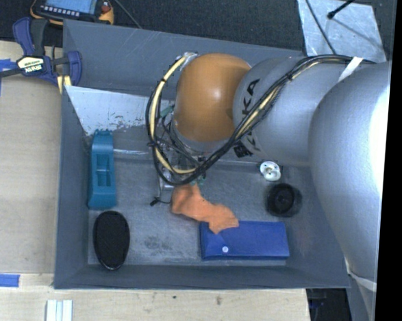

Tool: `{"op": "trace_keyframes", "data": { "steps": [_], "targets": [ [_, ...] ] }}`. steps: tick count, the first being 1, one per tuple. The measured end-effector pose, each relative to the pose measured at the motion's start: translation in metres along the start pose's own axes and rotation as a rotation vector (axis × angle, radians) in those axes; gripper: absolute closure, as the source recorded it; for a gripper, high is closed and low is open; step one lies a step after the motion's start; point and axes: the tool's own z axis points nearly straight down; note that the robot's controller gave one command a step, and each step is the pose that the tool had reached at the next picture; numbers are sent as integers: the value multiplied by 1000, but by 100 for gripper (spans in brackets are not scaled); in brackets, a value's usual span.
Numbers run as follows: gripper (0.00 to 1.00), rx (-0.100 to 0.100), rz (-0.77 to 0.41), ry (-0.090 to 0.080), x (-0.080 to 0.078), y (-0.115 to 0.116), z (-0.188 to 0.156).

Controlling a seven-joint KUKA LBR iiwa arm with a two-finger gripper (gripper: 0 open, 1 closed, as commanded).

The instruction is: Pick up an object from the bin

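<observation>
Claw (166,188) low at centre of bin (72,209), orange cloth (204,211) just beside at 4 o'clock. Open or pressed together: cannot tell. Apparently nothing lifted yet.

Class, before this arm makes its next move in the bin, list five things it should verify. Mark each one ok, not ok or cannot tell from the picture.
1. Gripper is inside the bin, away from its walls: ok.
2. Gripper is right beside the crumpled orange cloth in mid-bin: ok.
3. Cloth is actually gripped: cannot tell, as the wrist hides the contact.
4. Cloth lies free of its neighbours: not ok, because its lower end rests against the top-left corner of the blue box.
5. The blue block, black oval, black round thing and small white thing lie apart from the gripper: ok.
</observation>
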Motion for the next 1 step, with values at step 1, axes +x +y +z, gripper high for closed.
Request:
{"op": "trace_keyframes", "data": {
  "steps": [1],
  "targets": [
    [0,2,-21,8,7,-27,-15]
  ]
}}
